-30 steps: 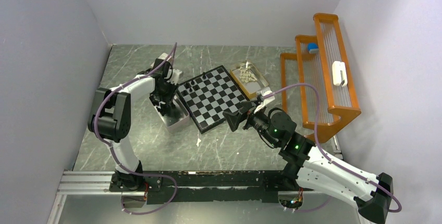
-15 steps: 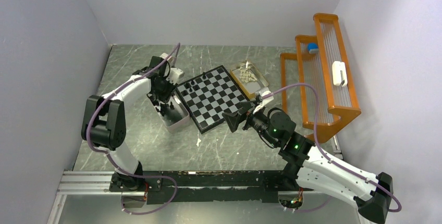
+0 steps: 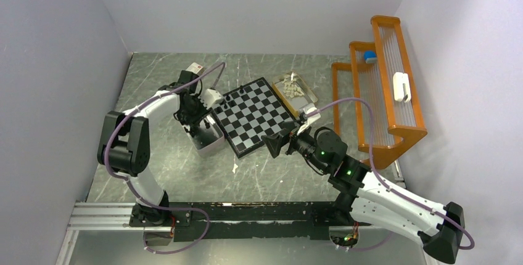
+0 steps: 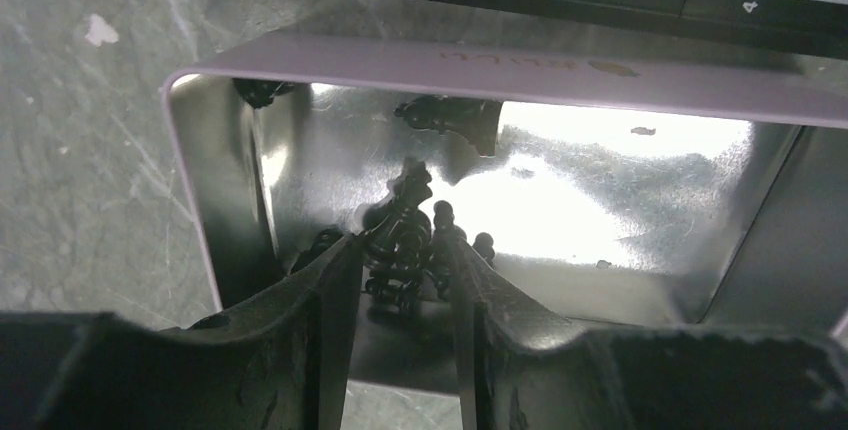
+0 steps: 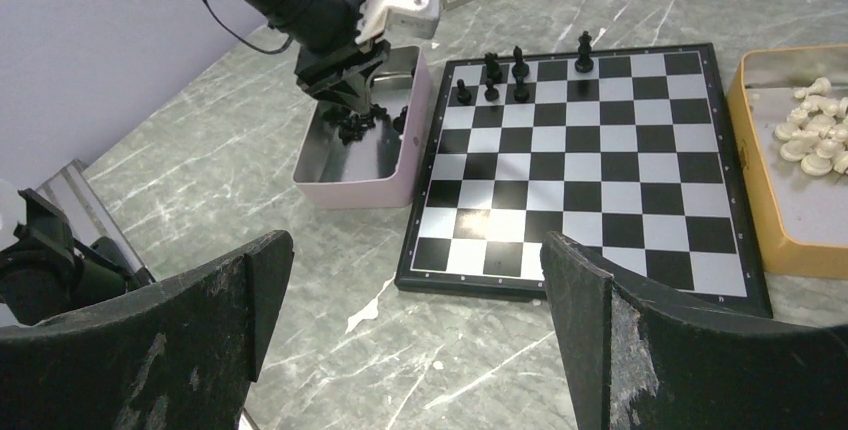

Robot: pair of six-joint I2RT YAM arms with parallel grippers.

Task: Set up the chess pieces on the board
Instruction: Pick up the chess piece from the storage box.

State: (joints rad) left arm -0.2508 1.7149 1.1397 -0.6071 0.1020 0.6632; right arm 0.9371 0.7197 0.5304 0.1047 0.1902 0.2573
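Where the left hand (image 4: 398, 242) sits: down inside a shiny tin (image 4: 480, 75) with a pink rim, its fingers set narrow but open at a clump of black chess pieces (image 4: 410, 190).
Tin: on the counter (image 3: 265, 175), just beside the left edge of the board (image 5: 590, 200). More black chessmen lie loose on its floor.
Right hand (image 5: 412, 245): spread wide, holding nothing, above the counter off the board's near right corner.
Board: flat, turned at an angle to the counter's edges. A few standing black pieces (image 5: 491, 78) are grouped near its far left corner.
Cream-white pieces (image 5: 812, 135): heaped in a yellow tray (image 5: 748, 165) just beside the board's far right edge.
Counter: dark grey-green, stone-patterned with pale veins. A white scrap (image 3: 235, 167) lies near the board's near corner.
Room: pale walls (image 3: 247, 6) on three sides. An orange stepped rack (image 3: 382, 92) stands by the right wall.
Left wrist view alone: the digits 7, 6, 5 and 4 on the board's dark rim, and the tin's mirror-bright inside.
Top view alone: the rack and both arm bases.
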